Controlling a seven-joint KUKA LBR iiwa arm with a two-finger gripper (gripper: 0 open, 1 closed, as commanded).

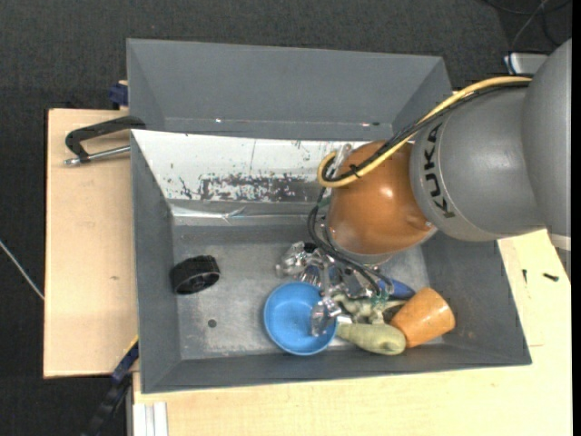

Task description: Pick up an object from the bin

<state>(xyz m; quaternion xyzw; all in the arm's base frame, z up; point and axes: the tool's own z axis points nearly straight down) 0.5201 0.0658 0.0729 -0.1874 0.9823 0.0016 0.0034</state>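
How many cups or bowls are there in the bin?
2: a blue bowl at bottom centre beside the gripper, an orange cup right of it. The arm may hide others.

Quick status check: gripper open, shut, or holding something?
The gripper: open or shut cannot be told. It is down at the right rim of the blue bowl, next to the orange cup.

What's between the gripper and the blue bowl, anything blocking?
Nothing visible. The gripper sits right at the right rim of the blue bowl, near the bin's front wall. An olive-green piece and an orange cup lie to the bowl's right, beside the gripper rather than between the two.
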